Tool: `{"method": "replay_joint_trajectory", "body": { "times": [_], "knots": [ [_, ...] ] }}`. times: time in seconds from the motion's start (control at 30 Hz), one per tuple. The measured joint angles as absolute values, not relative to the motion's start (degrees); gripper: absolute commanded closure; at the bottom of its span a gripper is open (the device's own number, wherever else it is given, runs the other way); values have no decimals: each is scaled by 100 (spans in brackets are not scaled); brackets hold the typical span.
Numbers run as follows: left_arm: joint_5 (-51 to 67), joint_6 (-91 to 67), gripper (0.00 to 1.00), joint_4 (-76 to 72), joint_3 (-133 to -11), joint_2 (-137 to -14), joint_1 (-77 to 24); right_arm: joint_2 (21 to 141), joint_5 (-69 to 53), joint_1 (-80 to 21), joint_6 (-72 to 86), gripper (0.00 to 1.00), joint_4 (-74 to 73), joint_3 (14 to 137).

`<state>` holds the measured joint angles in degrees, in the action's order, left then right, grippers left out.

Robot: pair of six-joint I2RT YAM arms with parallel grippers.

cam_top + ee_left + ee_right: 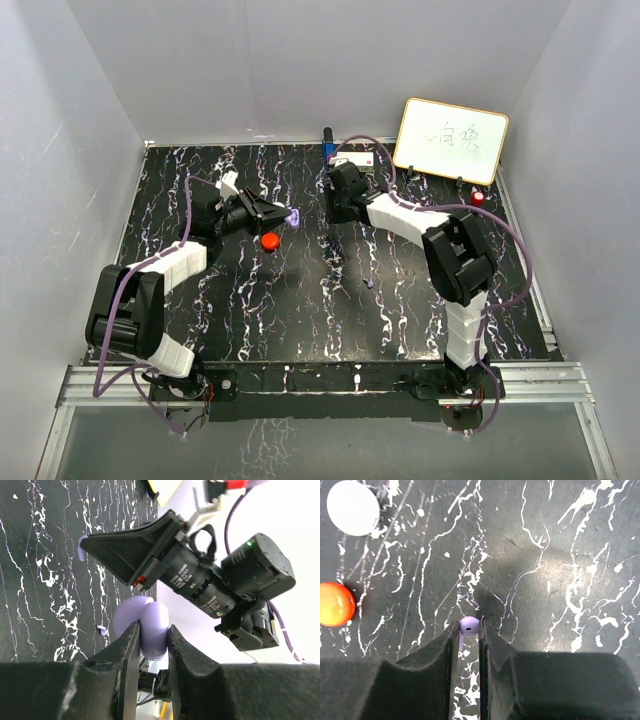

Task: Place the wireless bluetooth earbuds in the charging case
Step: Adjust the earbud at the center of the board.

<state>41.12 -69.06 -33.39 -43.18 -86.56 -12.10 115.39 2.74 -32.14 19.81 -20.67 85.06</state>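
Top view: the left gripper (283,215) reaches toward the middle of the tabletop (250,320) and is closed on the purple charging case (294,216), which sticks out past its fingertips, toward the right arm. The right gripper (337,207) hangs just beside it, tips down; its fingertips and whatever they hold are too small to make out here. A red puck (270,241) lies just below the case in this view. A small purple piece (370,284) lies well apart, nearer the arm bases; I cannot tell what it is.

Left wrist view: the charging case (149,622) stands between the two fingers of the left gripper (152,630), squeezed from both sides. It shows as two rounded lobes side by side, rising above the fingertips. Above it the right gripper (87,544) points left across the frame, with a bit of purple, the earbud (81,547), at its tip. Case and earbud are apart.

Right wrist view: the right gripper (468,627) is clamped on the earbud (469,625), fingers nearly together. Its rounded head sits at the very fingertips and its stem points away from the camera, so the long axis runs across the fingers. Whether it touches the tabletop is unclear. A white puck (352,507) and the red puck (335,604) lie off to the left.
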Motion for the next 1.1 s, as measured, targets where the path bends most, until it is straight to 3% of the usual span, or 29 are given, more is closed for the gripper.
{"method": "replay_joint_trajectory", "body": {
  "times": [0.47, 1.1],
  "knots": [
    [4112, -6901, 100, -3341, -4318, -8698, -1210, 10484, 47, -3214, 1874, 100, -217, 6947],
    [4115, -6899, 100, -3339, -4305, -8759, -1210, 10484, 104, -3216, 1887, 100, -1015, 6681]
  ]
}}
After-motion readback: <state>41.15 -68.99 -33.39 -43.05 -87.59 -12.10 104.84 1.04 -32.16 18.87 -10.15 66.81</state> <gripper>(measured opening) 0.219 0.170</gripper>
